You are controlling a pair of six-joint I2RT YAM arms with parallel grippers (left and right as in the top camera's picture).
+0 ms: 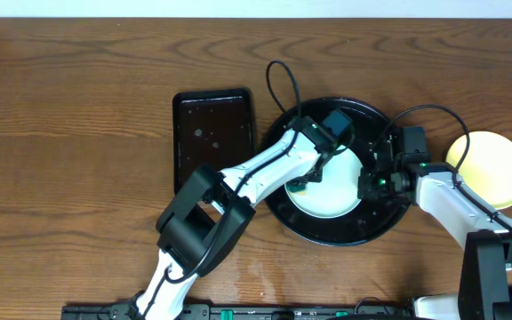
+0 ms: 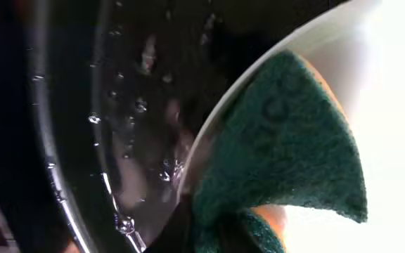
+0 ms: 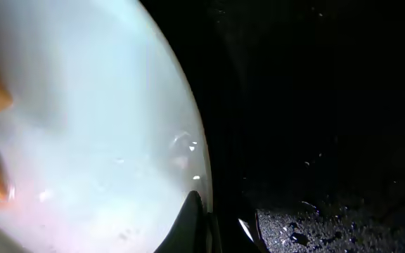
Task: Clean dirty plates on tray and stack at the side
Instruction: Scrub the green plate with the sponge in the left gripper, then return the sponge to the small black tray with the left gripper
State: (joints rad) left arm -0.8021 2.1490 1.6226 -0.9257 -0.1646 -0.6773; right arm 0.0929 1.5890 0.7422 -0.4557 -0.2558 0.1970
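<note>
On the tray [image 1: 327, 233], left end effector [image 1: 312, 178] clamps sponge [image 2: 280, 140] against plate [image 1: 334, 200].

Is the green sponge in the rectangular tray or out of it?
Out. The left gripper holds the sponge on the pale plate; the rectangular tray shows only droplets.

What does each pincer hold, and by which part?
Left pincer: the green sponge, by one end. Right pincer: the white plate, by its rim.
</note>
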